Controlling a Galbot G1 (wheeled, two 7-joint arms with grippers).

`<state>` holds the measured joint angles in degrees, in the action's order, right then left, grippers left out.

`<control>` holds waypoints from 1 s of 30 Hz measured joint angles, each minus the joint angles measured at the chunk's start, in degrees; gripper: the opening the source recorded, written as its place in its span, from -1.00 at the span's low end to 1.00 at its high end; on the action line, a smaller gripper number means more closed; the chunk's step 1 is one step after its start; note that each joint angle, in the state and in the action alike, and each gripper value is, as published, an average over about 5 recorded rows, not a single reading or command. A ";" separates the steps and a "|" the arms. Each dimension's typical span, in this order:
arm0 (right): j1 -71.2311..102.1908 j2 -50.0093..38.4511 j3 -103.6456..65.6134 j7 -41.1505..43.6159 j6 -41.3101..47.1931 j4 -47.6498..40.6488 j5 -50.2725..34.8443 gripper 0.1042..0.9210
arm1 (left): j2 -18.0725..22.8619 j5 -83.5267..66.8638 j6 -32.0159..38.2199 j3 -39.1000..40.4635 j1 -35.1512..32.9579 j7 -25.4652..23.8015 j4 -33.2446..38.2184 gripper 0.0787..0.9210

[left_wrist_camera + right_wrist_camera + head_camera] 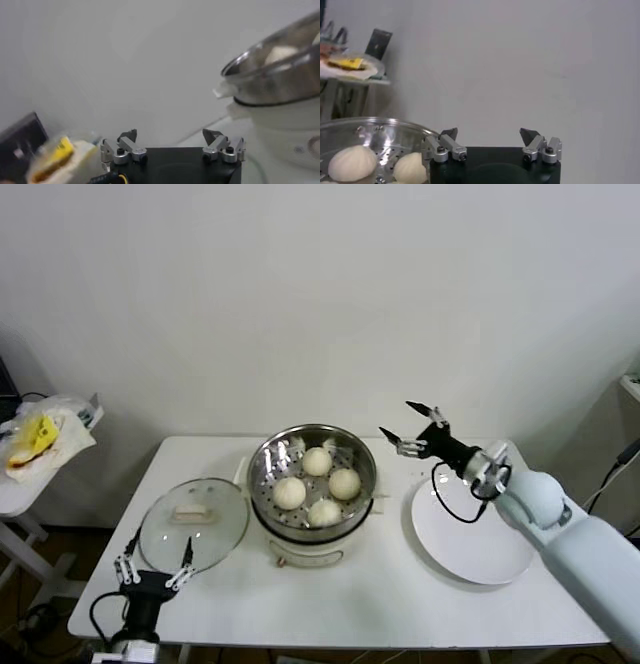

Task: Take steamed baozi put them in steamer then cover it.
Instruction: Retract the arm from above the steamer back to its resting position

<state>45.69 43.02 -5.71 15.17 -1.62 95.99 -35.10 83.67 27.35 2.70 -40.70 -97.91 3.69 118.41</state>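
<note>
Loading done, covering pending.
We are finding four steamed baozi (317, 484) sitting in the steamer (311, 460) at mid-desk; right claw (411, 428) hovering apart, empty; left claw (153, 567) gaping near the front-left lid (193, 524), which needs lifting on.

1. No text, label, brand, number or sign can be read in any view.
2. The steamer (311, 484) has a small round mark on the front of its white base, too small to read.
3. A yellow packet (38, 434) lies on the side table at the robot's left; any print on it is too blurred to make out.
</note>
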 measured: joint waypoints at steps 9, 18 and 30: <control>18.22 8.71 -17.84 -0.39 0.08 3.81 2.61 0.76 | -5.91 22.78 -6.55 1.10 1.77 0.18 -0.98 0.77; 29.53 15.33 -27.39 -0.07 0.07 5.14 4.99 0.76 | -11.40 36.14 -8.95 4.98 8.07 0.79 -7.86 0.77; 35.31 19.95 -32.69 0.22 -0.21 5.19 7.95 0.76 | -13.09 42.22 -9.19 10.76 18.71 1.74 -20.89 0.77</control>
<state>81.00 62.97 -38.40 15.39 -1.83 101.18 -27.15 70.58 69.57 -6.49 -29.94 -79.20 5.43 97.52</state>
